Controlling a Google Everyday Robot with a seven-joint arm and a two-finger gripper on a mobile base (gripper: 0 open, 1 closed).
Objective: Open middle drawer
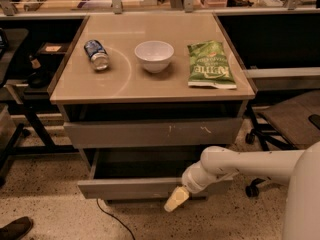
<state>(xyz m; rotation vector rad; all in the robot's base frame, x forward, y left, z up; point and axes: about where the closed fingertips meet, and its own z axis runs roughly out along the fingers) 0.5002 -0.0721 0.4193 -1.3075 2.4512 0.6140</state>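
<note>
I see the tan tabletop [125,86] carrying a can [96,54] on its side upper left, a white bowl [154,55] centre, a green bag [210,65] right. My hand [176,199] hangs bottom centre.

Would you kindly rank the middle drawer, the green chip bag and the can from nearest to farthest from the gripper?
1. middle drawer: its front is beside the gripper, low down.
2. green chip bag: tabletop, right.
3. can: tabletop, left.

Middle drawer [125,188], lower centre: flat grey handleless front, standing partly out, inside shadowed. Gripper [176,200] at its front, right of centre.
</note>
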